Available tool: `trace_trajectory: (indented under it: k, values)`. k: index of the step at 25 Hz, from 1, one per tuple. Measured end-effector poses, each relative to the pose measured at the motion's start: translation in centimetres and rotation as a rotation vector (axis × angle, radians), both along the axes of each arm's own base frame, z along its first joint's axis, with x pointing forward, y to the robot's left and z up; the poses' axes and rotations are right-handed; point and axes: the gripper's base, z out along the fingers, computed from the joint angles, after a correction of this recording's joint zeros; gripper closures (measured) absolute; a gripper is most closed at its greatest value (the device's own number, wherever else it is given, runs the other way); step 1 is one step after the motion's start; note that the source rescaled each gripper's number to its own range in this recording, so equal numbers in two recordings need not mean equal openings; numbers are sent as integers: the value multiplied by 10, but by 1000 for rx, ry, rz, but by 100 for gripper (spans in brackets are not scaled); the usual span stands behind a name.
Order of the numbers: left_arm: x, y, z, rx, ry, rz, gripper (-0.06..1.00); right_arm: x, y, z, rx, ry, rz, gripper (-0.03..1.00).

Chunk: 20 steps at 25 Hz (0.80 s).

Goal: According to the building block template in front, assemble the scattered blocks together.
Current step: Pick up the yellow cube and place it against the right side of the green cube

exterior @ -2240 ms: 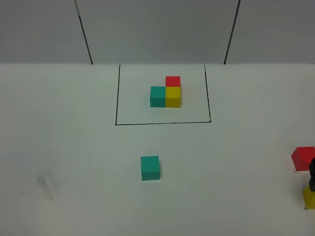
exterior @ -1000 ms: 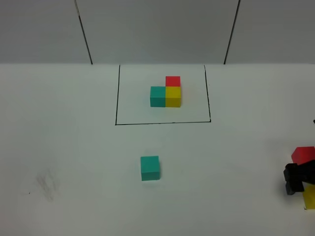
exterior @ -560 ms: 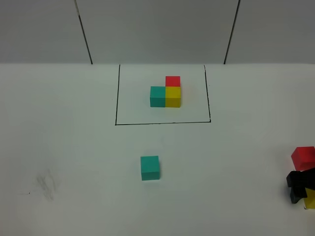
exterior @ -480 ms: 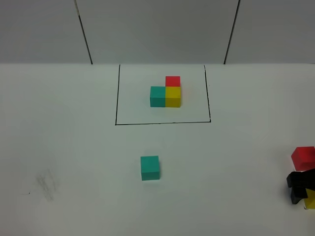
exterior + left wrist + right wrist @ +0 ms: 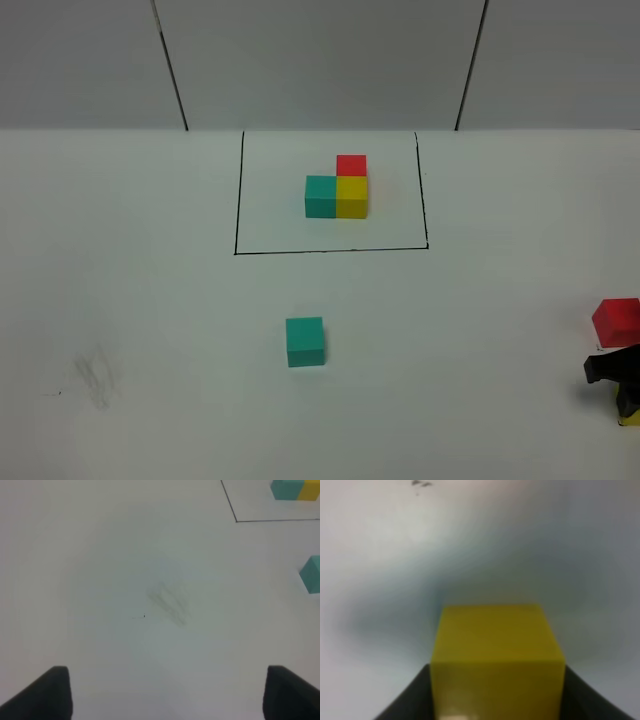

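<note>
Your right gripper [image 5: 496, 669] is closed on the yellow cube [image 5: 497, 640], a finger flush against each side, at the table's [image 5: 150, 300] right edge. The red cube [image 5: 617, 322] sits just beyond it, apart. The teal cube [image 5: 304, 341] lies well to the left, in front of the framed template [image 5: 336, 188]. Your left gripper [image 5: 165, 695] hangs spread wide over bare table.
</note>
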Motion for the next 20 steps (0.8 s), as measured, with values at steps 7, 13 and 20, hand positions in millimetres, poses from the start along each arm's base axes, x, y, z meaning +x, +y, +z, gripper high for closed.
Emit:
trace_trajectory:
  k: [7, 13, 20]
  values:
    - [0, 0, 0, 0, -1, 0, 24, -2, 8, 60, 25, -112, 87, 78]
    - [0, 0, 0, 0, -1, 0, 24, 2, 48, 102, 12, -254, 504, 78]
    - [0, 0, 0, 0, -2, 0, 24, 23, 101, 97, -13, -176, 1013, 78]
